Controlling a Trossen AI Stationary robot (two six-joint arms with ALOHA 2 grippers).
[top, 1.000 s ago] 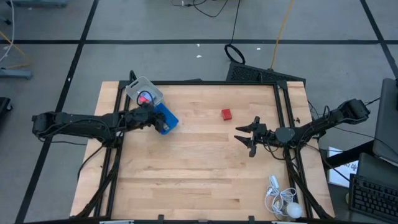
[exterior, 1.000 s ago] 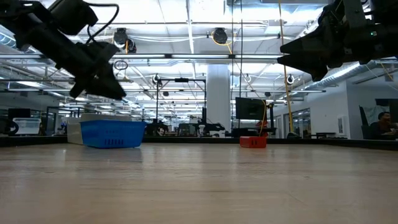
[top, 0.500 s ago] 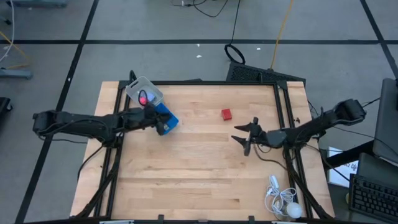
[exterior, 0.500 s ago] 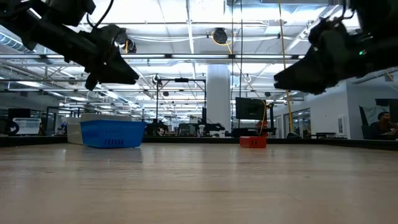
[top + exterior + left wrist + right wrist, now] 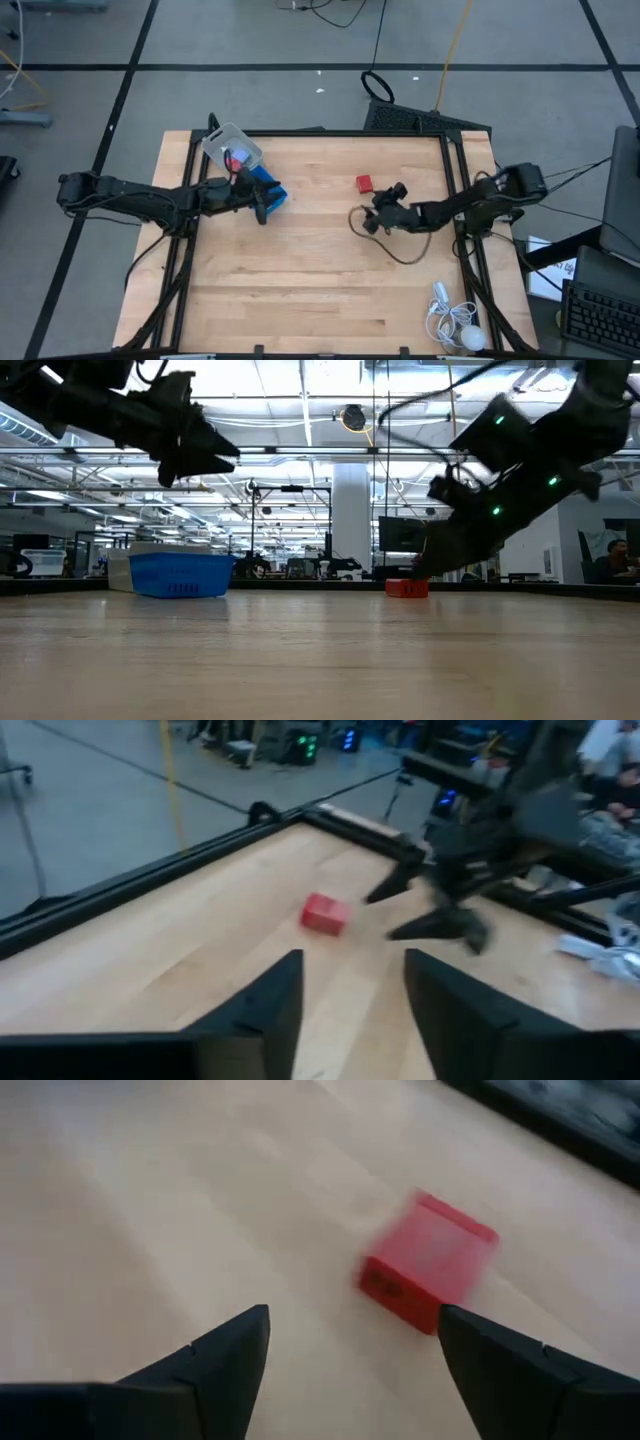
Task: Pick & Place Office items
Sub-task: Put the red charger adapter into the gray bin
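Observation:
A small red block (image 5: 364, 183) lies flat on the wooden table toward the far side, right of centre; it also shows in the low view (image 5: 407, 588). My right gripper (image 5: 368, 216) hovers open just on the near side of it, slanting down, the red block (image 5: 425, 1275) ahead of its fingers. My left gripper (image 5: 262, 210) hangs open and empty by the blue tray (image 5: 270, 190), pointing nearly level across the table. A red piece (image 5: 232, 157) lies in the clear plastic box (image 5: 228, 142) behind the tray.
The blue tray and clear box stand at the far left. A white corded gadget (image 5: 455, 325) lies at the near right corner. A dark cable loop (image 5: 390, 252) hangs under my right arm. A black frame (image 5: 345, 133) rims the table.
My right gripper has swept toward the table's left, sinking and tipping downward, and now stands close to the red block. My left gripper has tipped up from pointing down over the blue tray to nearly level and has risen a little. The red block has not moved.

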